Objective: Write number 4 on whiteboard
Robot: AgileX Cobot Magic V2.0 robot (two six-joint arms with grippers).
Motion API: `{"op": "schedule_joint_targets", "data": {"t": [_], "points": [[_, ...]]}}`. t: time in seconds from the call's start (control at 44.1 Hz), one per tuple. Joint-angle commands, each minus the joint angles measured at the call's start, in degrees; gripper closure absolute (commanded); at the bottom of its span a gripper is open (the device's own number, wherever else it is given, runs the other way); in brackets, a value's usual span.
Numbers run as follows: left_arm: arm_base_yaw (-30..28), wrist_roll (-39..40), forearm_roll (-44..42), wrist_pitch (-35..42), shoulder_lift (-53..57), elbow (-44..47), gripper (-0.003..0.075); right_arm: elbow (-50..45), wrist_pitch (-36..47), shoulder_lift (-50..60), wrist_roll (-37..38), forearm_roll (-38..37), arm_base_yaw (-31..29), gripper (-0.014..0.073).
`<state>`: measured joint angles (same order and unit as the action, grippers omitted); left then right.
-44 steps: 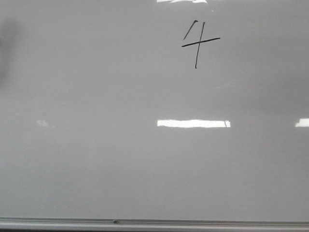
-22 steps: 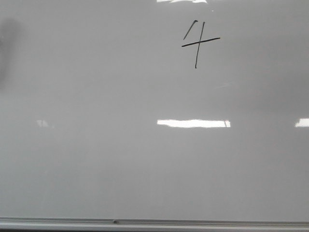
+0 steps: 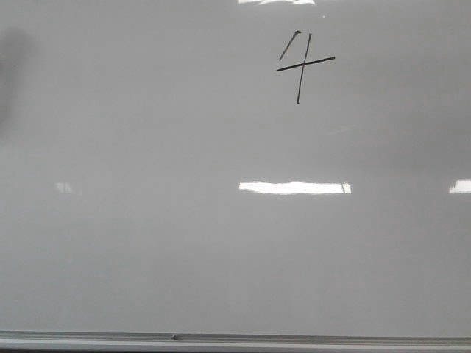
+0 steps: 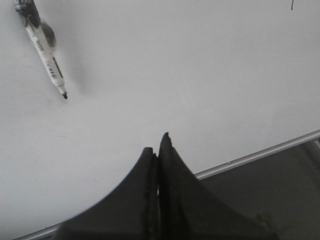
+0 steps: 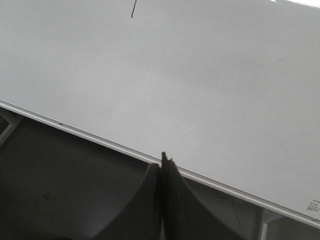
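The number 4 stands in thin black marker strokes near the top of the whiteboard, right of centre in the front view. Only the lower end of its vertical stroke shows in the right wrist view, and a short bit of stroke in the left wrist view. My left gripper is shut with nothing in it, over the board near its rail. My right gripper is shut and empty, at the board's rail. Neither gripper shows in the front view.
A white marker with its black tip bare is above the board, away from my left gripper. A grey metal rail runs along the board's near edge. Beyond the rail is a dark surface. Bright glare patches sit on the board.
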<state>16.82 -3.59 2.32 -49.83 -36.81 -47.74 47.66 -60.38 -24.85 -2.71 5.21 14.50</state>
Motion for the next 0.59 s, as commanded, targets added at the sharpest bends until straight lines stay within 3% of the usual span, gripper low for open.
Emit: {"op": "schedule_joint_targets", "data": {"t": [0.0, 0.567], "points": [[-1.59, -0.33, -1.24, 4.88, 2.34, -0.24, 0.0741, 1.23, 4.02, -0.42, -0.32, -0.48, -0.35, 0.0662], [-16.34, -0.33, 1.81, 39.17, 32.35, 37.69, 0.0741, 1.23, 4.02, -0.42, -0.32, -0.48, -0.35, 0.0662]]}}
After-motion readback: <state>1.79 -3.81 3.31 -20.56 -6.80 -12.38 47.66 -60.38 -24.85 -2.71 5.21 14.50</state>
